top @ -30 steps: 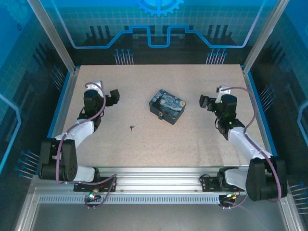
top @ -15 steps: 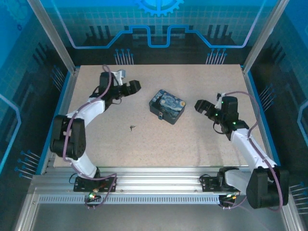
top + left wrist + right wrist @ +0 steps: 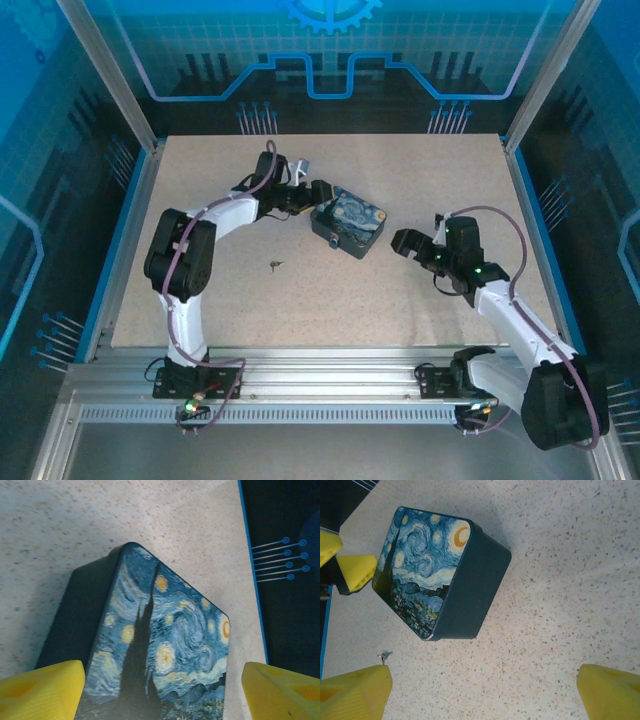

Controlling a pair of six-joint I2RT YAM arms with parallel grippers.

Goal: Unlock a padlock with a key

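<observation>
The blue-and-yellow painted tin box [image 3: 348, 222] sits mid-table. A tiny dark speck on its near left face looks like the padlock [image 3: 331, 240], too small to make out. On the bare table to the box's near left lies the thin key [image 3: 275, 265], a speck [image 3: 384, 655] in the right wrist view. My left gripper [image 3: 318, 192] is open at the box's far left end; its yellow fingers [image 3: 40, 690] straddle the lid [image 3: 165, 630], and the right one stands apart from the box. My right gripper [image 3: 405, 243] is open over bare table, right of the box [image 3: 430, 570].
The speckled table [image 3: 400, 300] has blue raised edges and a metal frame round it. The left arm reaches across the far left part of the table. The left gripper's yellow fingers [image 3: 352, 570] show beyond the box in the right wrist view.
The left arm has swung from the table's left side over to the box, its jaws narrowing slightly. The right gripper has moved nearer and leftward. Box and key have not moved.
</observation>
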